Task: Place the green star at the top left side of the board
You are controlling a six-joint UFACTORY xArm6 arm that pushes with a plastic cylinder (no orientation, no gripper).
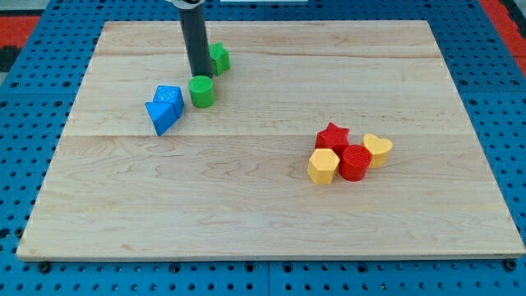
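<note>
The green star [219, 57] lies in the upper left part of the wooden board [263, 205], partly hidden behind my rod. My tip [200, 76] rests on the board just left of and below the star, touching or nearly touching it. A green cylinder [201, 91] stands right below the tip. A blue cube [169, 98] and a blue triangle [161, 116] sit together to the left of and below the cylinder.
At the view's right of centre a cluster holds a red star [333, 136], a red cylinder [355, 163], a yellow heart [378, 150] and a yellow hexagon [323, 166]. A blue pegboard [25, 123] surrounds the board.
</note>
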